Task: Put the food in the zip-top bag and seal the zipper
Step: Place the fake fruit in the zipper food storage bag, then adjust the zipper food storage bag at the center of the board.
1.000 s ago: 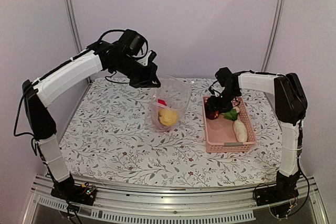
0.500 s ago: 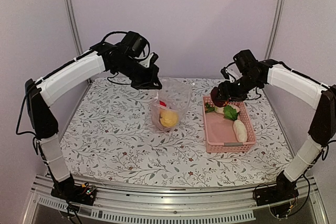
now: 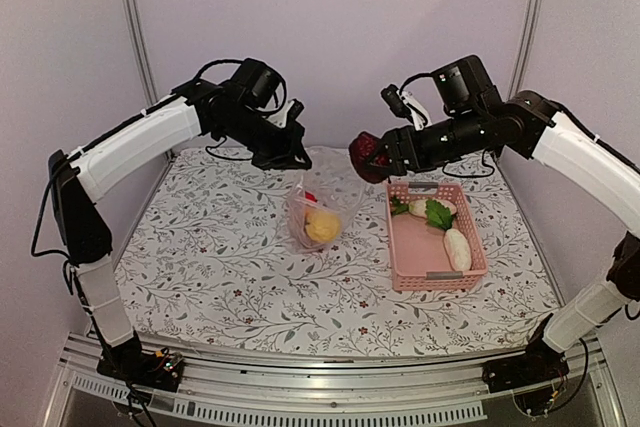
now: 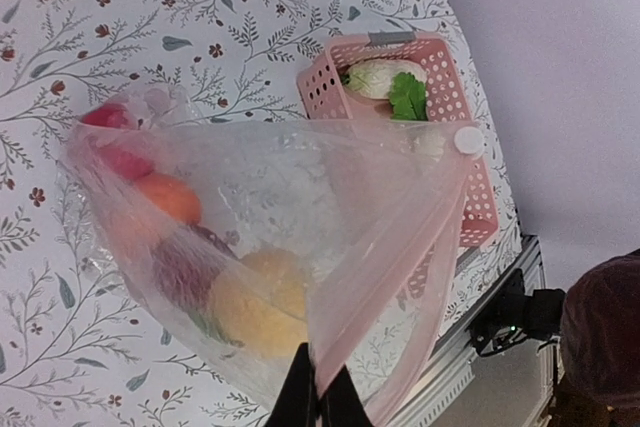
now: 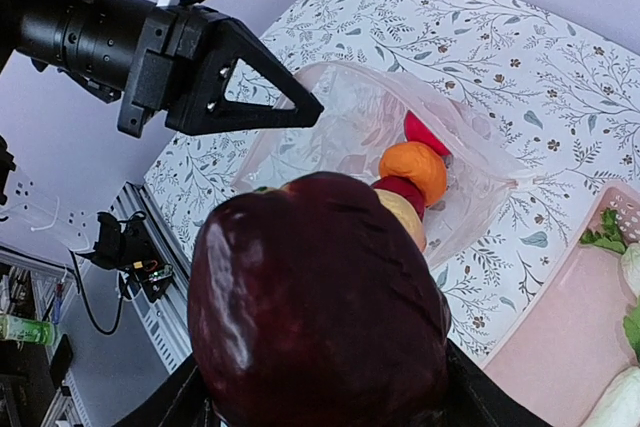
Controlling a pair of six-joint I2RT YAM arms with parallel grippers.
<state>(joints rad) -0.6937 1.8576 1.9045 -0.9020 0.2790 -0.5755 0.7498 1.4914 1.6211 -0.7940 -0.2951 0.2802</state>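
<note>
Currently I see left gripper (image 3: 297, 159) pinched tight on bag (image 3: 335, 192) rim, mouth held up and gaping, zipper (image 4: 385, 257) unsealed. Bag stands on table (image 3: 200, 267), middle, toward far edge. Yellow, orange, red, purple food (image 4: 250, 302) inside. My right gripper (image 3: 382, 154) clasps dark purple fruit (image 3: 366, 155) in air, just right of bag mouth. Pink basket (image 3: 415, 252) near right edge holds white pieces (image 3: 457, 247), green leaf (image 3: 438, 214).

text: none legible | labels: none | brands: none | numbers: none
</note>
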